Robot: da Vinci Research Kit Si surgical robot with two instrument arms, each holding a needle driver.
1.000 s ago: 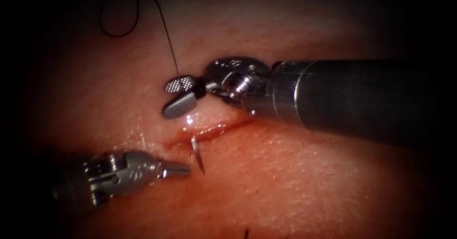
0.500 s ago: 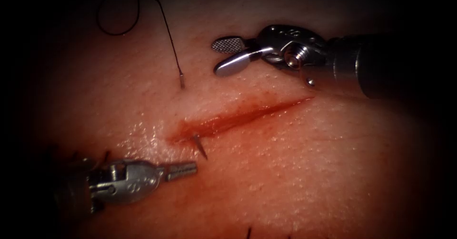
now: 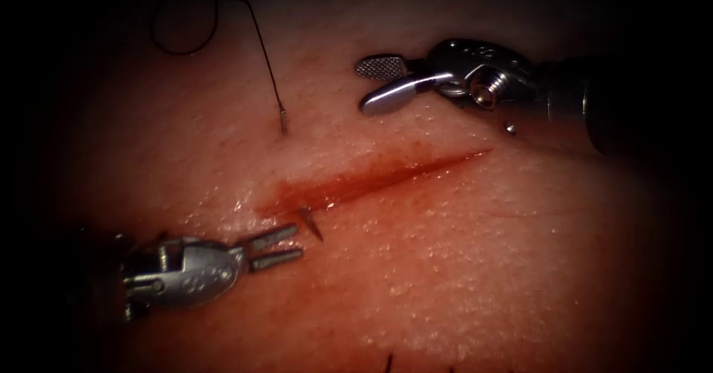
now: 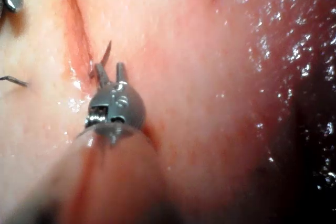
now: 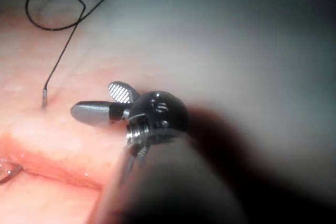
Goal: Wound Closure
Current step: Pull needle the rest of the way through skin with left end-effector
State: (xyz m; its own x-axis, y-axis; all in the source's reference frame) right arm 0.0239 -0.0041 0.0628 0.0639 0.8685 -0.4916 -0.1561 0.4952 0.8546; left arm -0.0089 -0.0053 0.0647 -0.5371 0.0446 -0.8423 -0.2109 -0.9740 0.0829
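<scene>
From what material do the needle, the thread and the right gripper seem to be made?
Needle: apparently bare steel, thin, grey and faintly glinting; its tip stands out of the tissue below the cut's left end, held by neither tool.
Thread: dark, matte, fine strand; fibre cannot be told.
Right gripper: polished metal with bright highlights; one open jaw shows a cross-hatched face.

A small grey-metal left pincer (image 3: pixel 276 247) is being seen with two slim, ridged, rod-like jaws on a rounded steel clevis stamped with tiny markings and pierced by a small pin; behind it a dark shaft is being shown. The right pincer (image 3: pixel 386 85), of polished silver metal, is being presented with one jaw face cross-hatched like a fine grid and the other smooth and paddle-shaped. A threaded screw and a rounded, engraved wrist housing are being displayed before a thick dark-grey tubular shaft.
</scene>
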